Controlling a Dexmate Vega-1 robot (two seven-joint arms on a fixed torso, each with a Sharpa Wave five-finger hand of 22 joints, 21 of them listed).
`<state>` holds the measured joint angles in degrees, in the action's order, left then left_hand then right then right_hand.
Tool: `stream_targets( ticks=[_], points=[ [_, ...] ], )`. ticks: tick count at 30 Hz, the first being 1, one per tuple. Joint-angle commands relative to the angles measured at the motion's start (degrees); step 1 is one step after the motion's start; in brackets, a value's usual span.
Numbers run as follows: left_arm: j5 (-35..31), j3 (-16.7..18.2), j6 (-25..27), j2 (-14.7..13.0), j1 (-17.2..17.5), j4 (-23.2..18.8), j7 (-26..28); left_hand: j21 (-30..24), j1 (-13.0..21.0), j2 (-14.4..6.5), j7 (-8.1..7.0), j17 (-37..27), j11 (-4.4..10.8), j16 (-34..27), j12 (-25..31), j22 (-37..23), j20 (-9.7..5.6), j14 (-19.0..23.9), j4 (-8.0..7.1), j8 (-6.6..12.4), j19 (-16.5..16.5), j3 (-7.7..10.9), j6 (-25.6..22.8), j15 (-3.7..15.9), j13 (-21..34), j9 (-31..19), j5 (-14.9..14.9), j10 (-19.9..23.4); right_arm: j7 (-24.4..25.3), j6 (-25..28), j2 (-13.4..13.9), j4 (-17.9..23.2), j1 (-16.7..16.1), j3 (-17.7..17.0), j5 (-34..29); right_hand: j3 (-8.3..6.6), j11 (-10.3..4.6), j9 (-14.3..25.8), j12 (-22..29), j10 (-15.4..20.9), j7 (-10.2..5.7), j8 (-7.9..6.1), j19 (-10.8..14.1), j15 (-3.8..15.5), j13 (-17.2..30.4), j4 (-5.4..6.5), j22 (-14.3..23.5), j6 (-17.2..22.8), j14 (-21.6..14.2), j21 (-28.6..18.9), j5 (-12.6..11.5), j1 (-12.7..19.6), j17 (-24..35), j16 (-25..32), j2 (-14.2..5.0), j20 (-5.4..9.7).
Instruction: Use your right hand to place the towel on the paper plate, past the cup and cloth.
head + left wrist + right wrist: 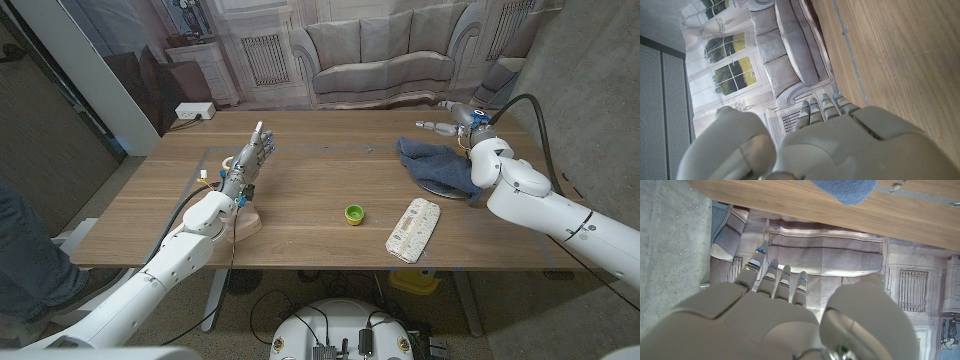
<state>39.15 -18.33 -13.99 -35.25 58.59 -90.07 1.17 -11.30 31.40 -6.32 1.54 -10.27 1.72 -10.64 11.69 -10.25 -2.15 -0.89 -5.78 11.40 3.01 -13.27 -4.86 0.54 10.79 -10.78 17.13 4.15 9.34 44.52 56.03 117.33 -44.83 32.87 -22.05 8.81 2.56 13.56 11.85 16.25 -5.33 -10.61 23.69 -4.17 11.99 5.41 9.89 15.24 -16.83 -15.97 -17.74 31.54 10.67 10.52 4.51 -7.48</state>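
Blue towel [437, 165] hiding most of plate [447, 189] at desk [310, 195] two o'clock; right robot hand [452, 121] spread, empty; left robot hand [250, 157] likewise.

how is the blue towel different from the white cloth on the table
The blue towel is dark blue and crumpled in a loose heap; the white cloth is pale, patterned and folded into a neat long strip. The towel lies on the paper plate near the right hand, at the table's far right; the cloth lies straight on the wood nearer the front edge. Both are soft fabric pieces, and neither is held.
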Motion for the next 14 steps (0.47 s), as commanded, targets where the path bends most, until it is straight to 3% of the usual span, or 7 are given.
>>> stream_targets(
  ticks=[1, 14],
  points=[
    [0.4, 0.4, -0.6, -0.5, 0.4, 0.4, -0.9, -0.2, 0.3, -0.4, -0.02, -0.3, 0.19, -0.2, 0.2, -0.1, -0.26, 0.3, 0.01, 0.09, -0.2, -0.61, -0.5, 0.15, 0.3, -0.1, -0.1, 0.6, -0.1, 1.3, -0.6, 1.1, 0.4, 0.1, -1.4, 0.32, 0.33, 0.1, 0.4, 0.2, 0.04, -0.39, 0.4, 0.47, 0.0, 0.03, 0.2, -0.1, -0.1, 0.3, -0.4, -0.4, 0.1, 0.2, -0.04, 0.07],
    [1.1, 0.8, 0.6, -1.5, 0.3, -0.1, -1.4, -0.2, 0.4, -0.4, -0.03, -0.3, 0.03, -0.2, 0.2, -0.1, -0.26, 0.3, 0.0, 0.1, -0.1, -0.7, -0.6, 0.17, 0.3, -0.1, -0.1, 0.6, -0.7, 2.5, -1.7, 0.9, 1.2, 1.0, -2.0, 0.5, 0.36, 0.0, 0.5, 0.1, 0.08, -0.5, 0.2, 0.37, 0.0, 0.17, 0.2, -0.1, 0.0, 0.7, -0.6, -0.6, 0.1, 0.2, -0.16, 0.01]
  ],
)
